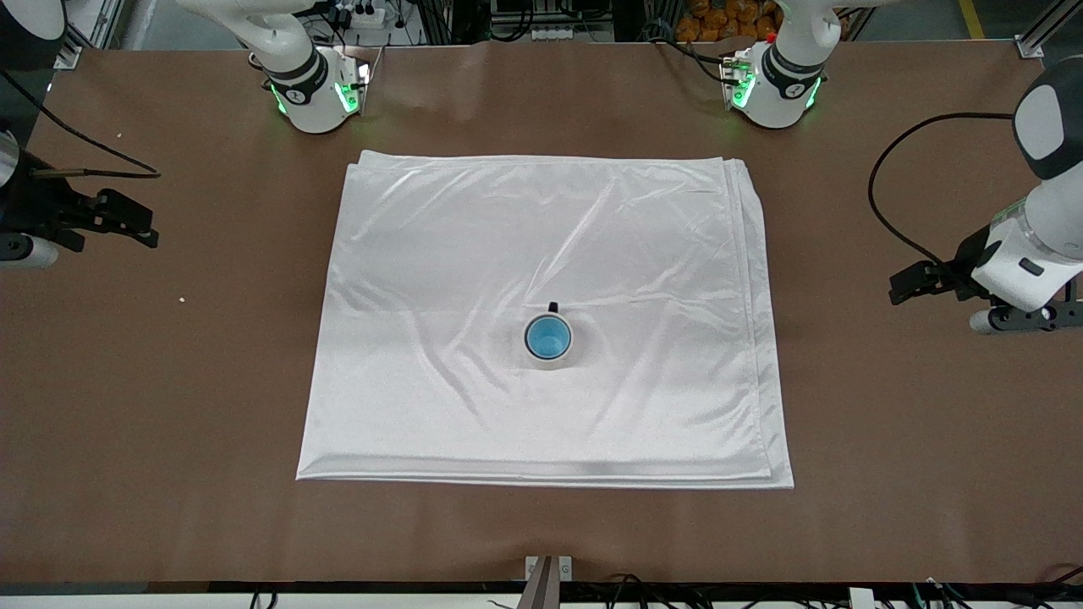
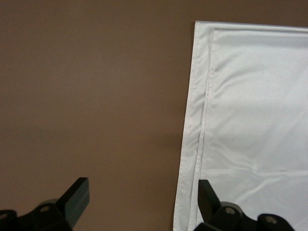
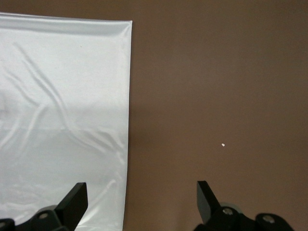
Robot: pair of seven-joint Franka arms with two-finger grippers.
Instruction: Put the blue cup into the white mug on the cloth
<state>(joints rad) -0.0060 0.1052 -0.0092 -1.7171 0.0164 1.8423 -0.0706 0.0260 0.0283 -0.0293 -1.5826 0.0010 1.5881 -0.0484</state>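
Front view: blue cup [image 1: 548, 336] sits inside white mug [image 1: 548, 348] on cloth [image 1: 440, 254], well apart from both grippers; left gripper [image 2: 143, 202] and right gripper [image 3: 142, 201] hang spread and empty over bare table [image 1: 888, 406], so a needless reach could topple the mug

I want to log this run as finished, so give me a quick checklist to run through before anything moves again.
1. Blue cup inside white mug: ok, it sits nested there, upright.
2. Mug on the cloth: ok, near the cloth's middle, handle pointing toward the robots' bases.
3. Left claw released and away: ok, open and empty over the cloth's edge at the left arm's end.
4. Right claw released and away: ok, open and empty over the cloth's edge at the right arm's end.
5. Cup seated fully down: cannot tell from above.
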